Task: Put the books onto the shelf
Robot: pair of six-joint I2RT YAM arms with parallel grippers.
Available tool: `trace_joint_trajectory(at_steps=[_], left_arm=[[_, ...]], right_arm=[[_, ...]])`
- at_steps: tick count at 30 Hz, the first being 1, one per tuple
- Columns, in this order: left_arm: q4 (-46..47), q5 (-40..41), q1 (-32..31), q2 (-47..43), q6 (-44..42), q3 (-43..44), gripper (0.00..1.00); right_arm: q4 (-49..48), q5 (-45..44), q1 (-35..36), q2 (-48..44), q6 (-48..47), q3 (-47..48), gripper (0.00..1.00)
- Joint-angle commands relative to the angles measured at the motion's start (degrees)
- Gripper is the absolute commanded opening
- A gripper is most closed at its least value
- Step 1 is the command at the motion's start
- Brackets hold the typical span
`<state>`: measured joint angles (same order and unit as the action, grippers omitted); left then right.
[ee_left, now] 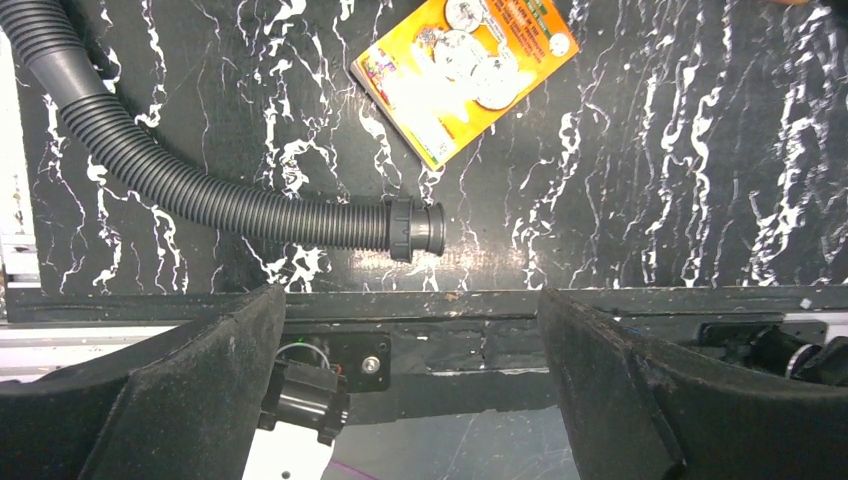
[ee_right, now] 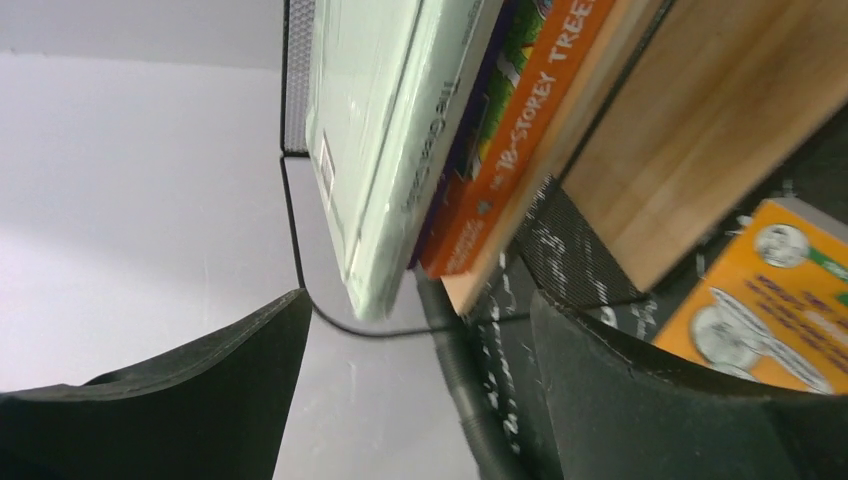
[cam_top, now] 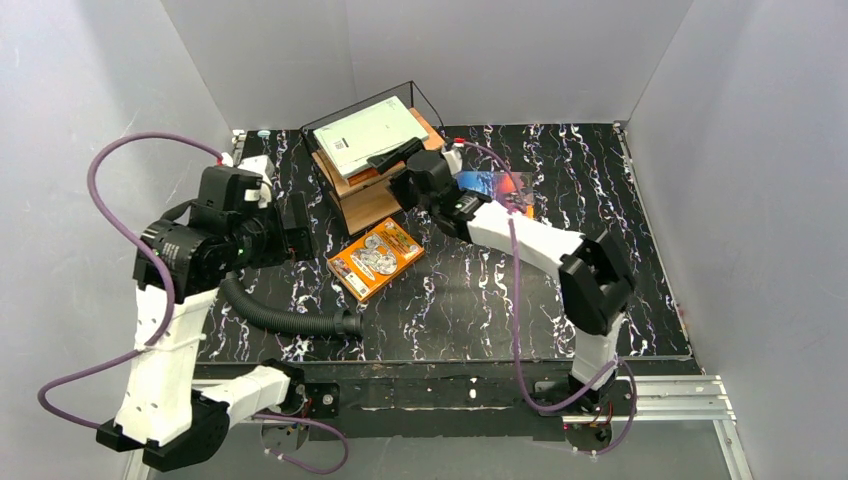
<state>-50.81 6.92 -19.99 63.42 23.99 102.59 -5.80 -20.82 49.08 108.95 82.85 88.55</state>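
Shelf (ee_right: 690, 130), black wire, wooden boards: pale green book (ee_right: 380, 130) topmost; purple book (ee_right: 456, 170), orange-spined book (ee_right: 535, 125) beneath. Orange cartoon book (ee_right: 770, 310) nearby. Right gripper (ee_right: 418, 308): fingers apart, empty.

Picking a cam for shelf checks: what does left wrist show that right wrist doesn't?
Left wrist only: the ribbed hose's end collar, the table's front edge, and the open left tool.
Right wrist only: the shelf with books stacked on its upper board, the pale green book on top, and the open right tool.
Both: the ribbed hose and the orange book lying flat on the table.
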Motion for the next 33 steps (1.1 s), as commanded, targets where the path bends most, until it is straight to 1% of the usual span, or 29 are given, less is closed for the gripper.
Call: trace_joint_trajectory(at_steps=[1,6,10,12,13,15,16,18,21,23,24,27,29,31,33], left_arm=[[3.95,-0.57,0.30,-0.89,-2.73,-9.22,0.98],[10.02,-3.16,0.30,1.18,-2.85,-19.81,0.98],[17.23,-8.27,0.30,3.82,-3.14,-28.86,0.98],[22.13,-7.75,0.24,5.33,-0.84,-33.87,0.98],[24.91,-6.11,0.25,6.32,0.10,-37.23,0.98],[31.78,-3.95,0.29,7.83,1.61,-42.31,0.98],[36.70,-3.23,0.23,8.49,2.50,-44.74,0.98],[41.56,-1.59,0.29,10.43,4.23,-47.65,0.98],[45.78,0.46,0.29,14.50,2.91,-48.61,0.98],[49.92,0.08,0.09,17.18,-1.65,-49.00,0.98],[50.41,0.86,0.11,18.44,-3.77,-48.87,0.98],[54.71,3.02,0.12,20.90,-8.94,-48.79,0.98],[56.82,1.47,0.12,22.71,-12.91,-48.80,0.98],[56.84,-2.67,0.20,24.52,-16.70,-47.86,0.98],[56.93,-5.06,0.48,26.14,-18.74,-47.35,0.98]], right_arm=[[-3.84,0.94,-0.42,-10.22,-12.25,-8.04,0.89],[-3.57,1.81,-0.74,-20.40,-23.85,-22.16,0.89],[-4.10,0.51,-1.62,-29.55,-25.87,-38.93,0.90],[-3.87,0.37,-2.68,-34.05,-26.34,-45.78,0.89],[-3.02,0.19,-3.14,-36.40,-26.52,-48.34,0.89],[-0.03,-0.76,-3.87,-40.71,-26.60,-51.94,0.89],[1.99,-1.04,-4.25,-43.43,-26.57,-53.30,0.89],[4.19,-1.22,-5.07,-46.78,-26.68,-55.84,0.90],[6.47,-1.22,-5.97,-51.22,-26.80,-58.46,0.89],[10.67,-2.31,-6.36,-53.21,-25.82,-59.05,0.89],[12.15,-2.33,-6.61,-53.96,-25.56,-59.27,0.89],[14.50,-2.28,-7.27,-55.62,-24.89,-60.80,0.89],[14.51,-2.32,-7.49,-56.64,-24.14,-62.05,0.89],[14.67,-2.24,-7.74,-57.40,-23.35,-63.10,0.89],[14.83,-2.14,-7.91,-57.93,-22.83,-63.64,0.89]])
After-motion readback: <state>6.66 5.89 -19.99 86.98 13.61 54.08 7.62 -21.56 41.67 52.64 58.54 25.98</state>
